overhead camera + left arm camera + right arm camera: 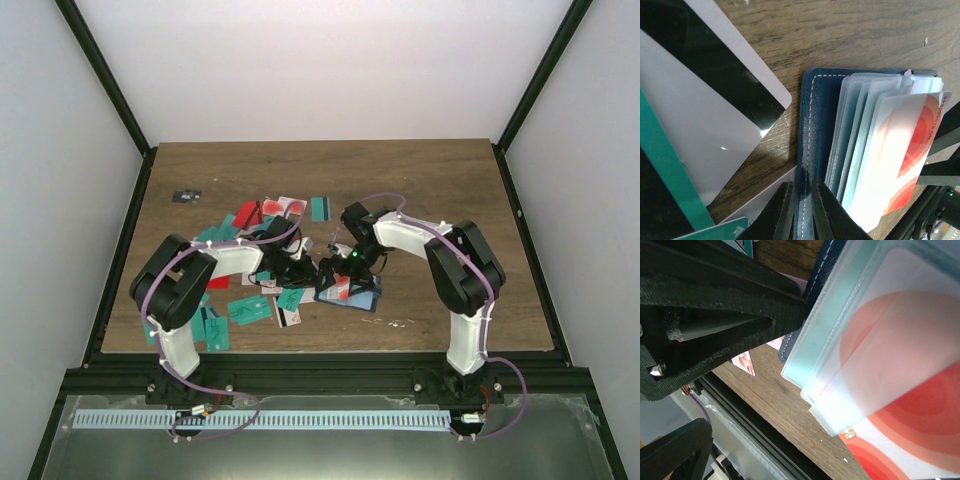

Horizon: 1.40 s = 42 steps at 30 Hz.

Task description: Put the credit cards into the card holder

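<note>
So the card holder point(352, 292) is lying open on the counter point(450, 180), about halfway along the near edge and a bit in from it. The left pincer point(300, 272) is clamped down on it. In the left wrist view the left pincer point(802, 189) has its two fingers either side of the stitched navy cover of the card holder point(817, 100), pinching that edge flat against the wood. The clear sleeves point(855, 125) are fanned out from the cover, and a red-and-white card point(900, 150) is sitting in among them with its far end poking out past the plastic. The right pincer point(335, 274) is right at the holder too, but it's let go. In its own view the right pincer point(755, 365) has its fingers spread wide with nothing between them, and the red-and-white card point(920, 450) is partly under a frosted sleeve just beside them. The rest of the credit cards point(250, 310), mostly teal, are scattered from the middle of the counter toward the near left corner. A white card with a black stripe point(715, 100) lies just beside the holder. There's also a small dark object point(186, 195) off near the far left corner.
</note>
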{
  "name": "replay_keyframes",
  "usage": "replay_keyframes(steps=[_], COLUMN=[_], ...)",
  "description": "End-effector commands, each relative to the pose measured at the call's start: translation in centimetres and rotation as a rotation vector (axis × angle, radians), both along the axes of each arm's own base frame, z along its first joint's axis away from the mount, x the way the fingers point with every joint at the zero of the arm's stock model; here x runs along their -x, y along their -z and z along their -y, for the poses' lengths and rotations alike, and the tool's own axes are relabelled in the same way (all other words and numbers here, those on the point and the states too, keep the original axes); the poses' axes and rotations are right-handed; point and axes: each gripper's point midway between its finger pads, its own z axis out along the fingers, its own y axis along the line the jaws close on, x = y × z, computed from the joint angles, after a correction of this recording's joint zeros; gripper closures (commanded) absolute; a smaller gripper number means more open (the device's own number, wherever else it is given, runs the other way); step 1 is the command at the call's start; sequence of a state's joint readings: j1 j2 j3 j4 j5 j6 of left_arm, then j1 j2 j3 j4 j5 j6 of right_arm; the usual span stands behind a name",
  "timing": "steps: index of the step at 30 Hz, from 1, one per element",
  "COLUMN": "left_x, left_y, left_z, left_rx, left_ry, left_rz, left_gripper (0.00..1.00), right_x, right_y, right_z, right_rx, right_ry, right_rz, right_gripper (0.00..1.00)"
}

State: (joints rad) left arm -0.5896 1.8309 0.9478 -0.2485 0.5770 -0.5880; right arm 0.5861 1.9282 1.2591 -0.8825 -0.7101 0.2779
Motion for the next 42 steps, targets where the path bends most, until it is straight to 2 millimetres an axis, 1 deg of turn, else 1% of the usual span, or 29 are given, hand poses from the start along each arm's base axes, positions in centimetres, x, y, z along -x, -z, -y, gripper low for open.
replay_keyframes(steps=[1, 6, 10, 13, 18, 26, 31, 36, 40, 42], left_x=[0.9, 1.1, 1.1, 1.2, 1.4, 1.6, 2.0, 2.1, 1.9, 1.6], left_y=[0.3, 0.4, 0.2, 0.2, 0.2, 0.2, 0.2, 0.1, -0.5, -1.2], left_z=[-0.7, -0.9, -0.9, -1.0, -1.1, -1.1, -1.4, -1.6, -1.7, -1.9], left_rx=[-0.036, -0.045, -0.044, -0.046, -0.051, -0.05, -0.055, -0.059, -0.062, -0.069], left_ry=[-0.001, 0.003, 0.003, 0.003, 0.004, 0.003, 0.0, -0.01, -0.023, -0.033], left_rz=[-0.016, -0.024, -0.023, -0.028, -0.031, -0.044, -0.049, -0.048, -0.036, -0.014], left_gripper=[0.87, 0.87, 0.87, 0.87, 0.87, 0.87, 0.87, 0.87, 0.87, 0.87], right_x=[-0.1, 0.0, 0.2, 0.5, 0.5, -0.5, -1.1, -1.4, -1.5, -1.4], right_y=[-1.5, -2.4, -2.3, -1.5, -0.6, -0.4, -0.2, -0.7, -1.4, -1.5], right_z=[0.0, 0.2, 0.4, 0.4, 0.7, -0.4, -1.0, -1.4, -1.7, -1.5], right_rx=[-0.008, -0.013, -0.006, -0.01, 0.011, -0.017, -0.03, -0.05, -0.079, -0.069], right_ry=[-0.004, 0.01, 0.019, 0.021, 0.029, 0.022, 0.011, -0.014, -0.043, -0.049], right_rz=[0.052, 0.067, 0.074, 0.058, 0.059, 0.056, 0.057, 0.075, 0.094, 0.097], right_gripper=[0.0, 0.0, 0.01, 0.04, 0.07, 0.16, 0.18, 0.18, 0.18, 0.17])
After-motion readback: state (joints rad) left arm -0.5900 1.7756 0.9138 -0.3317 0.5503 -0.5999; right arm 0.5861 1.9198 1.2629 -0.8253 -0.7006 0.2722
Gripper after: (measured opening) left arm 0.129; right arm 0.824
